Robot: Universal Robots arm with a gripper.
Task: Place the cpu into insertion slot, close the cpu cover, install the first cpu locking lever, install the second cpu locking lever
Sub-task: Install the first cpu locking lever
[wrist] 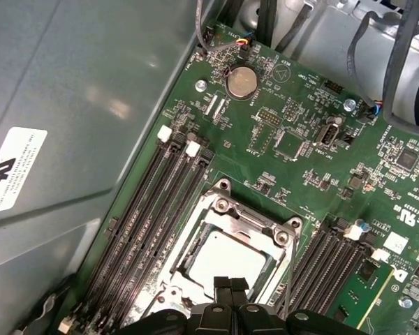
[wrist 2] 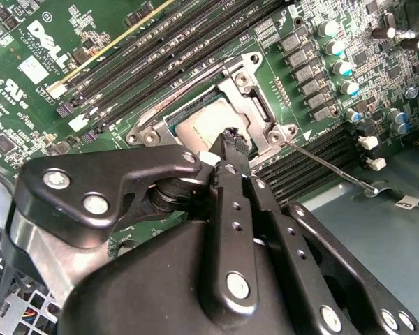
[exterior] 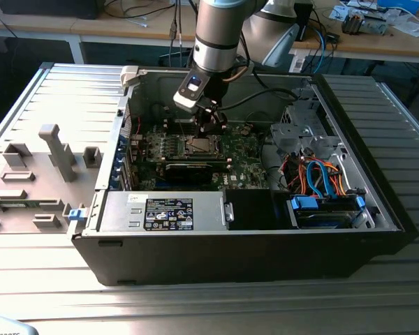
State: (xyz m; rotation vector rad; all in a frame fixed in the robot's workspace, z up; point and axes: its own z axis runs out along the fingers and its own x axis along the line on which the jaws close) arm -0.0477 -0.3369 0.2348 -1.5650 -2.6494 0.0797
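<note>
Inside the open computer case, the cpu (exterior: 199,146) lies in the motherboard socket, its silver-grey top showing in both wrist views (wrist 2: 195,129) (wrist: 227,255). The cpu cover (wrist 2: 246,87) (wrist: 255,216), a silvery frame, lies down around the chip. My gripper (exterior: 211,129) hangs just above the socket at the middle of its far edge in the exterior view. Its black fingers are shut together with nothing between them, the tips (wrist 2: 232,138) (wrist: 230,285) at the chip's edge. A thin wire locking lever (wrist 2: 328,165) (wrist: 291,276) sticks out from a corner of the socket, over the memory slots.
Memory slots (wrist: 153,223) flank the socket. The grey case wall (wrist: 77,105) rises close beside them. A power supply (exterior: 164,213) sits at the case's front, and a drive bay with blue and orange cables (exterior: 321,185) is at the exterior view's right. Grey fixtures (exterior: 56,150) stand at its left.
</note>
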